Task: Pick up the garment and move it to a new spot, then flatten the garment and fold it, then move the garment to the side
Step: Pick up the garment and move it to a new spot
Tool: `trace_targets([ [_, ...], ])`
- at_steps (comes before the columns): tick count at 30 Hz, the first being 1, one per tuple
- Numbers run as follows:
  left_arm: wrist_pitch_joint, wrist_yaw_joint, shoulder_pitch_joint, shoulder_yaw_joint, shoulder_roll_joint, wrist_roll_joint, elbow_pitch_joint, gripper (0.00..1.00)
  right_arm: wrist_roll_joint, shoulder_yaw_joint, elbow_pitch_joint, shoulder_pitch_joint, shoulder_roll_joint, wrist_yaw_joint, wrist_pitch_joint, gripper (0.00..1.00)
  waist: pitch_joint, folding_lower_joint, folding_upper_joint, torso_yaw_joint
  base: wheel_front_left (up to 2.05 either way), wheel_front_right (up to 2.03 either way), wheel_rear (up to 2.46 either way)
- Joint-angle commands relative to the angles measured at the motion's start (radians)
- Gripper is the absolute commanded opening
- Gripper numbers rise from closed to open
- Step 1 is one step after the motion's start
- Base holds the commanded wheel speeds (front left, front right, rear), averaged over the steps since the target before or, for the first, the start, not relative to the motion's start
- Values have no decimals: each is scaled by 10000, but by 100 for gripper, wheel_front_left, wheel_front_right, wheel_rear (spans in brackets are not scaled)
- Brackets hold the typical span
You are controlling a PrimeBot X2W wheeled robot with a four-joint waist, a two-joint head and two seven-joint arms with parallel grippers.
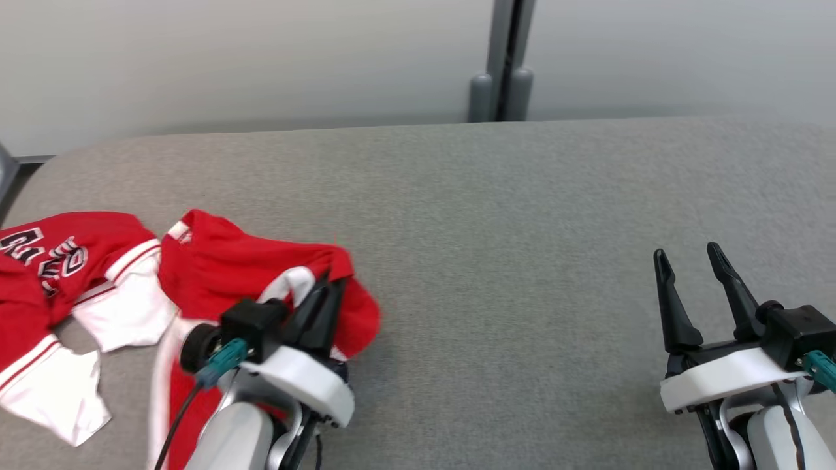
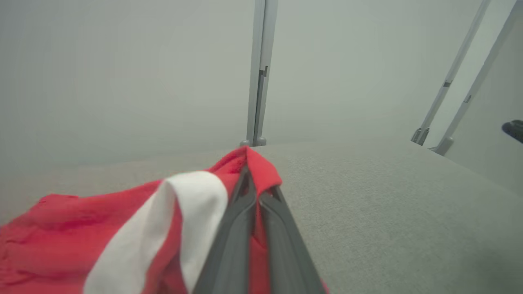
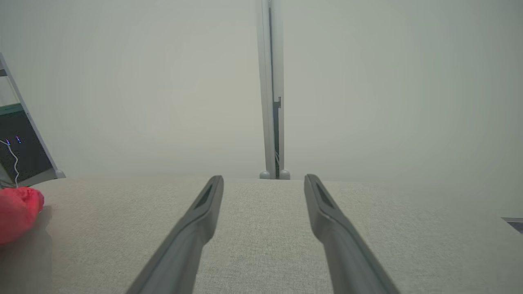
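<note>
Grey woven tabletop (image 1: 522, 274) spans the head view. Nearest, at 7 o'clock, the left gripper (image 1: 330, 287) has its two dark fingers pressed together on a peaked fold of the garment (image 1: 222, 267). In the left wrist view the left gripper (image 2: 249, 171) pinches the red cloth of the garment (image 2: 81, 228) at its tips. At 4 o'clock the right gripper (image 1: 692, 258) stands over bare table with its fingers spread wide and nothing between them, as the right wrist view confirms (image 3: 263, 181).

The garment is red with white bands, beside a separate red jersey with white sleeve trim and black-and-white lettering (image 1: 39, 258). It lies crumpled on the table from 7 to 9 o'clock and runs off the view's bottom edge. From its right edge toward 3 o'clock the surface lies bare as far as the right gripper.

Farthest, at 12 o'clock, the table's rounded far edge meets a pale wall (image 1: 261, 59) with a grey post (image 1: 503, 65) behind it.
</note>
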Motion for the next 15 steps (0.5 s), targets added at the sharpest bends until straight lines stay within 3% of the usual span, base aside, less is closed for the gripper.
trace_targets([
  [1,43,-106,-463,-387,33,59,50,0,-1,12,-89,-150,18,23,11,100,458,0,0,-700,0,0,0],
  [15,-7,-300,-3426,-2690,-49,-508,814,0,233,-102,13,-801,355,23,-308,100,2046,0,0,-2970,0,0,0],
])
